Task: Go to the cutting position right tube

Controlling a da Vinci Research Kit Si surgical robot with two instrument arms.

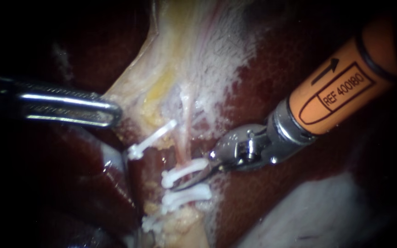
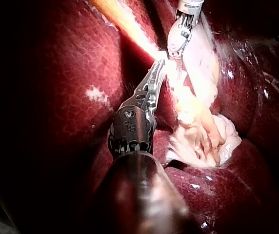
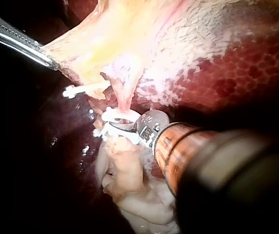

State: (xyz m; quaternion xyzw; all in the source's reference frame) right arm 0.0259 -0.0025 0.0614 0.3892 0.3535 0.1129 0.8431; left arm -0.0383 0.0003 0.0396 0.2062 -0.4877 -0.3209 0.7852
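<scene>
Between the two white clips on the right tube (image 1: 184, 138), the pincer of your right instrument (image 1: 191, 180) stood slightly open. Its thin blades lay in the gap between the upper clip (image 1: 185, 169) and the lower clip (image 1: 188, 194). Whether the blades already flanked the tube on both sides could not be confirmed. The pincer of your left instrument (image 1: 113, 111) was closed on the edge of the pale tissue (image 1: 184, 55) and held it taut.

Hazards judged from this position:
- A blade resting against either clip could loosen it or place the cut too close to it. The cause would be the narrow gap between the clips.
- The blade tips reached past the tube toward the liver (image 1: 263, 92). Advancing further could nick the liver.
- If your left instrument lost its hold, the tube would slacken and shift out of the blades.
- The single clip (image 1: 151, 139), on the left instrument's side, sat near enough to be snagged by an overshoot.

The right tube was a thin pinkish strand. In the endoscope view its long axis ran nearly vertical, from the pale tissue down to the clipped stretch. The clips lay crosswise on it, and your blades lay roughly parallel to the clips.
</scene>
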